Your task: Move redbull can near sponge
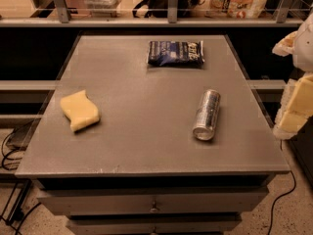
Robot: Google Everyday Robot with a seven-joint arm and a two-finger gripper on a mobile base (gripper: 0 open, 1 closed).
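Observation:
The redbull can [207, 114] lies on its side on the right part of the grey table [146, 146], its shiny round end toward the front. The pale yellow sponge [79, 110] lies flat on the left part of the table, well apart from the can. My gripper [296, 99] is at the right edge of the view, off the table's right side and to the right of the can, touching neither thing. Only part of it shows.
A dark blue foil snack bag [175, 53] lies at the back middle of the table. A railing and a shelf with items run behind the table. Drawers sit under the tabletop. Cables lie on the floor at left and right.

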